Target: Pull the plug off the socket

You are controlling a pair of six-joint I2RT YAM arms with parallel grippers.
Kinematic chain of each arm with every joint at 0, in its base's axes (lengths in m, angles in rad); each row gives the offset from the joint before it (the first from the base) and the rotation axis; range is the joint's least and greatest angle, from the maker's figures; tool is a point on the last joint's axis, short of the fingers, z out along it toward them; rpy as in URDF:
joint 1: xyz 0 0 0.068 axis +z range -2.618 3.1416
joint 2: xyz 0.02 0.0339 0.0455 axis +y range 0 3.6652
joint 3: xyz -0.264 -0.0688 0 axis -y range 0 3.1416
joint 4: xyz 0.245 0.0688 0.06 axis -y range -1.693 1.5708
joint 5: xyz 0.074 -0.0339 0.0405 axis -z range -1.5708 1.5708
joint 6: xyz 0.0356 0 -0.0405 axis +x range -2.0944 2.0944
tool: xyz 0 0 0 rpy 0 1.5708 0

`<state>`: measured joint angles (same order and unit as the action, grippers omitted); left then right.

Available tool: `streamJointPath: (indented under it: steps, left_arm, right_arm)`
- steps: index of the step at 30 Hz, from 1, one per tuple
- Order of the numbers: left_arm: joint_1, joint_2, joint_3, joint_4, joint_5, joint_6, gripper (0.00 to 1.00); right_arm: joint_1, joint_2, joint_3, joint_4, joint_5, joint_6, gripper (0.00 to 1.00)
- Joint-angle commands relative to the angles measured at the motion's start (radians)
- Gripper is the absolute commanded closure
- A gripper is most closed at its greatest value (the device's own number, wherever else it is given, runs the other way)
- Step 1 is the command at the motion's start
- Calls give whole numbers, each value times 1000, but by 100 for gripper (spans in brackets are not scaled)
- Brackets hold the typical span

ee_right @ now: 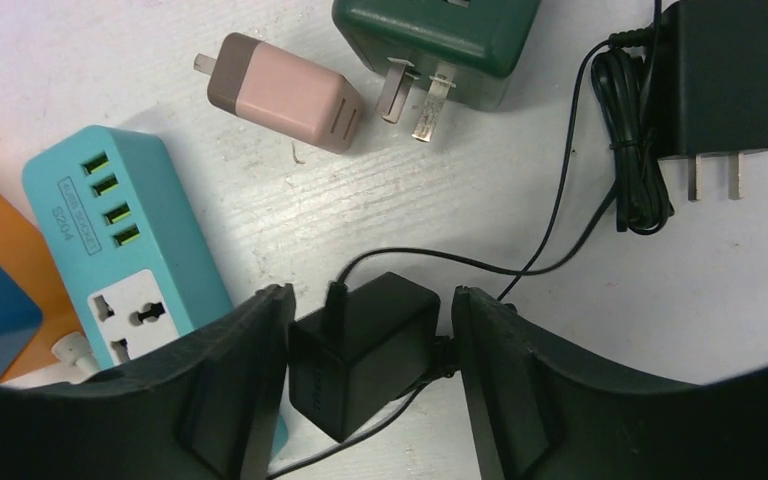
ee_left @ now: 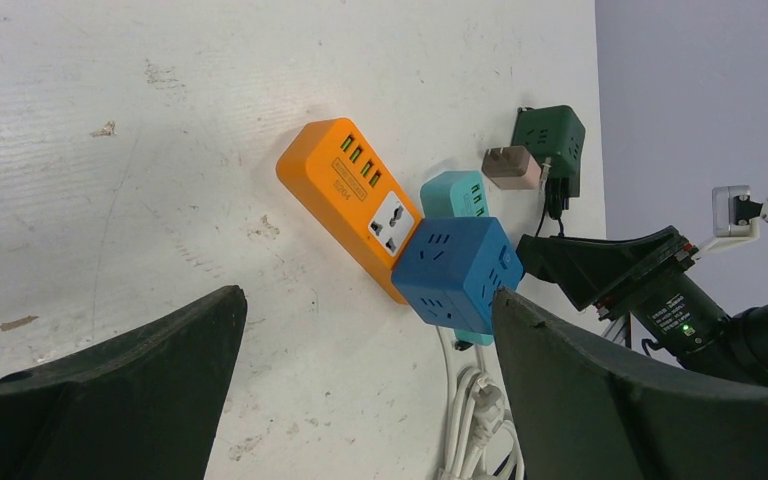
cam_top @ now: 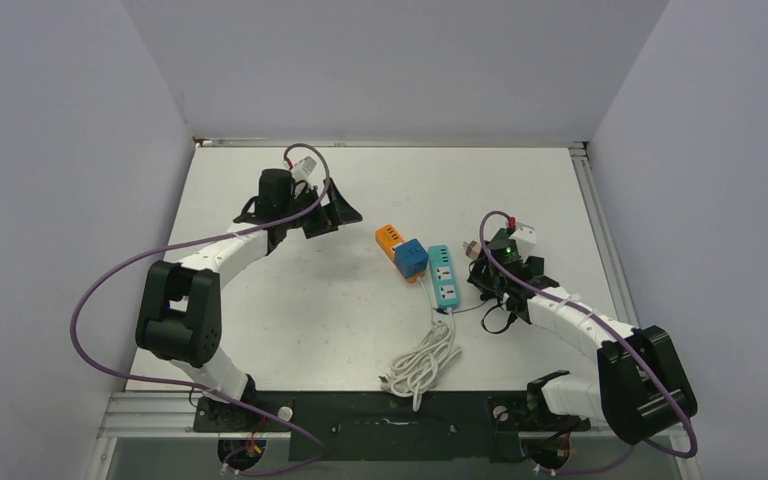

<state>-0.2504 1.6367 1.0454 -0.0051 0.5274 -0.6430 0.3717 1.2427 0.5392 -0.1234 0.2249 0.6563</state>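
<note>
Two power strips lie side by side mid-tabletop. The small blue cube-shaped plug sits plugged into the short orange rectangular power strip, covering the end nearer the arm bases. From the left wrist, the teal rectangular power strip is mostly hidden behind the cube. The left pincer is spread wide and holds nothing, well short of the plug. The right pincer straddles a small black block on a thin wire; can't tell if it's clamped.
</note>
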Motion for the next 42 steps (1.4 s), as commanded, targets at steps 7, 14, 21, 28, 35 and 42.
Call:
streamJointPath:
  steps: [7, 14, 21, 28, 35, 42]
  left_arm:
    - [-10, 8, 18, 11, 10, 2, 11]
    - [-13, 5, 18, 11, 7, 5, 11]
    - [-15, 6, 18, 11, 8, 6, 11]
    - [-15, 11, 20, 11, 12, 5, 11]
    - [-16, 12, 21, 14, 19, 0, 11]
    - [-16, 14, 20, 17, 22, -4, 11]
  right_arm:
    - [-8, -61, 44, -2, 62, -86, 16]
    - [31, -134, 90, 126, -49, -271, 5]
    - [211, -83, 201, 227, -268, -491, 10]
    - [362, 126, 319, 240, -205, -597, 10]
    - [382, 232, 364, 251, -90, -622, 10]
    - [380, 292, 379, 236, -73, -618, 10]
